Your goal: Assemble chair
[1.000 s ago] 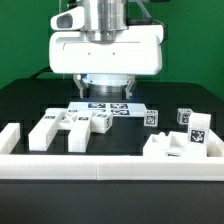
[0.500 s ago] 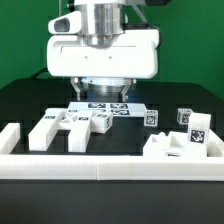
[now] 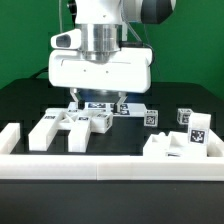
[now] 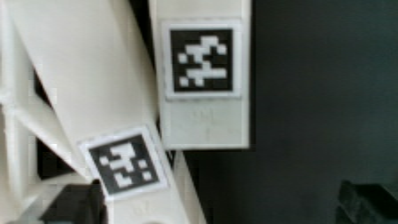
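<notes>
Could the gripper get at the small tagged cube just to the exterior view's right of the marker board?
Probably yes: the gripper hangs close by with jaws open, and the cube stands apart from the other parts.

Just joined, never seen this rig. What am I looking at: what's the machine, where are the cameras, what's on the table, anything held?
The white machine is a robot arm. Its claw points down over the black table, open and apparently empty. One picture comes from a camera off the arm. The other comes from a camera on the wrist, close up on two square tags on white surfaces. On the table lie loose white tagged chair parts: one cluster at the exterior view's left, another cluster at its right, small cubes nearby. The flat tagged board under the claw is the marker board. A white rail borders the front.
</notes>
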Controlling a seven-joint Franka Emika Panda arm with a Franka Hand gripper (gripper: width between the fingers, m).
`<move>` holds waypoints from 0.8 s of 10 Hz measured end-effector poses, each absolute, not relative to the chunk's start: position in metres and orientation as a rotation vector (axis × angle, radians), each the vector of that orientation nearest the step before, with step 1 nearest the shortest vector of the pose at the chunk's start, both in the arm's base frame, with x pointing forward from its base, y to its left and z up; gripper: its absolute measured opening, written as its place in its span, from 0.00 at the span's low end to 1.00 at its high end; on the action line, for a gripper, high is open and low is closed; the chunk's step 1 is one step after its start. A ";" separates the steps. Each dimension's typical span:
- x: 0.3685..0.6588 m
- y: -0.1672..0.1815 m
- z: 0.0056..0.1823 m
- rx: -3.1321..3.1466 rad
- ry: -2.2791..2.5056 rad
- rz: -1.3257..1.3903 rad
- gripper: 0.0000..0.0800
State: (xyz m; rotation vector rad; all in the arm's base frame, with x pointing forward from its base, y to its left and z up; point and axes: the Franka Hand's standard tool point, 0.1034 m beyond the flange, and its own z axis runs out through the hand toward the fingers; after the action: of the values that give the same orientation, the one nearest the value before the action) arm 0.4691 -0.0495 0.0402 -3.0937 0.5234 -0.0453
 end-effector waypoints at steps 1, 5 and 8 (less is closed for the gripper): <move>0.470 -0.049 0.041 -3.093 0.522 -0.045 0.81; 0.465 -0.038 0.033 -3.102 0.498 -0.033 0.81; 0.465 -0.021 0.030 -3.107 0.479 -0.023 0.81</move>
State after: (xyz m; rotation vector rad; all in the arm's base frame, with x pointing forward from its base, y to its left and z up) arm 0.4645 -0.0215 0.0295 -3.1067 0.4787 -0.0228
